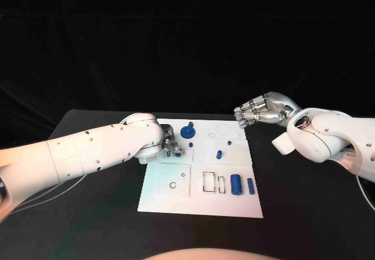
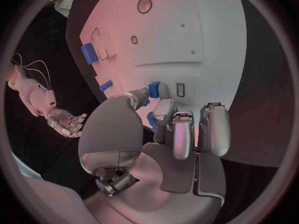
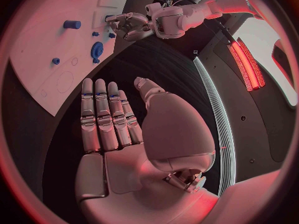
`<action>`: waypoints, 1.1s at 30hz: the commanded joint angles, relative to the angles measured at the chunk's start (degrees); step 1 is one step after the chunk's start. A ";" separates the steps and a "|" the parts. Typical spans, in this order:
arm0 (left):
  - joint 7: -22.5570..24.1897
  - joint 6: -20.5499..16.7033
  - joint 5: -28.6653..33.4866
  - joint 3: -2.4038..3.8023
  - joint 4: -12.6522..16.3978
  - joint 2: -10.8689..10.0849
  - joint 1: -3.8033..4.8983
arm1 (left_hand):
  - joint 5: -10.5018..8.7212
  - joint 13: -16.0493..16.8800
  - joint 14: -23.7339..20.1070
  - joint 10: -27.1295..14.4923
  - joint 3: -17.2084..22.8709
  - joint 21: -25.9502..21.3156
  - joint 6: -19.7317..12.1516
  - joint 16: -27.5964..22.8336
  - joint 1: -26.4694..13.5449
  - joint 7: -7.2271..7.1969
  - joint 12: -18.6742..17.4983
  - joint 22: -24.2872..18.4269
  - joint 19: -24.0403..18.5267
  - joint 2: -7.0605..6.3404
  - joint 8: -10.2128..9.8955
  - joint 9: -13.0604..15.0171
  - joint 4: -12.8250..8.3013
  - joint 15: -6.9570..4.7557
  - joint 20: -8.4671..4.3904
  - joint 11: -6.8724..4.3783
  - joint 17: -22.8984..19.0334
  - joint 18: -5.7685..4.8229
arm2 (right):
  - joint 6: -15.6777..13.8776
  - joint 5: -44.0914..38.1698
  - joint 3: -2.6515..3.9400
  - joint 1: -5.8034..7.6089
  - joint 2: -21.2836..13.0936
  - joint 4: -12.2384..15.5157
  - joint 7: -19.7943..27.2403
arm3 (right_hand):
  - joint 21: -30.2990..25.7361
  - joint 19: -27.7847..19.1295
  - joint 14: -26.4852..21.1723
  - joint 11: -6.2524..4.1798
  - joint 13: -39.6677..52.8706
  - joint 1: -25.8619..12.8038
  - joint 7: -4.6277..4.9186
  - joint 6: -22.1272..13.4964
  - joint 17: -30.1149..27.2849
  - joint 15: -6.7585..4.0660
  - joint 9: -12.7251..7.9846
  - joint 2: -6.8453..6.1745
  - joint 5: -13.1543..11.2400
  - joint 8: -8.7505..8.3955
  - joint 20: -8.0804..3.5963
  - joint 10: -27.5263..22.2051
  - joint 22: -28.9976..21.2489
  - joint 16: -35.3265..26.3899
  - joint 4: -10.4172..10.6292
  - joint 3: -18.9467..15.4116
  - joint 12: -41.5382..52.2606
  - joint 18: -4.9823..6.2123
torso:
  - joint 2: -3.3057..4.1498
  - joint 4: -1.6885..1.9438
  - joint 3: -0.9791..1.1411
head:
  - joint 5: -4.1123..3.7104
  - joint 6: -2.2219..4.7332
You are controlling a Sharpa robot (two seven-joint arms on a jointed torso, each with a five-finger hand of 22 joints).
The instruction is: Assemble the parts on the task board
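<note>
The task board [image 1: 168,197] lies flat in the middle of the black bench [image 1: 94,216]. The left hand [image 1: 170,145] is over the board's left-centre area, its fingers [image 2: 163,109] closed around a small blue part [image 2: 154,89] that is held above the board surface beside a small rectangular slot [image 2: 181,89]. The right hand [image 1: 262,110] is held above the bench just off the board's far right corner, apart from the board, holding nothing; its fingers [image 3: 106,114] lie straight and side by side with the thumb set apart. Loose on the board are a blue gear-like part [image 1: 187,131] near the far edge, a small blue cylinder [image 1: 219,154] in the middle, and two longer blue pieces [image 1: 236,183] at the near right, next to outlined recesses.
</note>
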 commanded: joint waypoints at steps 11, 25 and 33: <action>0.17 0.87 1.75 0.01 -0.11 0.19 -0.04 | -0.01 0.26 5.33 0.19 -8.52 0.41 0.50 0.20 -4.06 0.41 0.54 3.22 0.55 1.72 -0.17 -0.30 1.86 -0.16 0.00 0.19 13.52 -0.86 | 0.79 -0.47 0.00 -0.03 -0.15 0.12 0.31 | -0.56 0.25 -0.87 0.17 -0.07 -0.81 0.28 -0.45 -0.46 0.25 0.00 0.01 0.26 -0.16 0.03 -0.80 -0.60 -0.19 0.04 -0.88 0.03 0.29 | -0.03 0.00 -0.03 | -0.12 0.11; 0.45 -0.25 2.05 0.30 0.98 -0.91 -0.05 | 0.08 0.29 5.34 0.16 -12.39 0.38 0.51 0.22 -4.58 0.33 0.64 3.24 0.56 2.93 -0.23 -0.40 1.88 -0.24 -0.01 0.13 13.55 -0.85 | 0.67 -0.47 0.00 -0.16 -0.15 0.00 0.37 | -1.09 -0.15 -1.61 0.37 -0.07 -0.89 0.46 -0.78 -0.99 0.51 -0.01 0.12 0.33 -0.20 0.27 -1.32 -1.29 -0.18 -0.09 -1.34 0.00 0.25 | -0.02 0.00 -0.07 | -0.11 0.20; 0.47 -0.61 2.18 1.14 1.95 -1.97 0.01 | 0.08 0.35 5.34 0.19 -12.53 0.38 0.53 0.22 -4.58 0.33 0.70 3.24 0.55 3.00 -0.22 -0.40 1.88 -0.24 -0.01 0.13 13.54 -0.85 | 0.64 -0.47 -0.01 -0.25 -0.20 -0.09 0.37 | -1.09 -0.15 -1.61 0.37 -0.07 -0.89 0.46 -0.78 -0.99 0.51 -0.01 0.12 0.33 -0.20 0.27 -1.32 -1.29 -0.18 -0.09 -1.34 0.00 0.25 | 0.01 0.04 0.00 | -0.20 0.22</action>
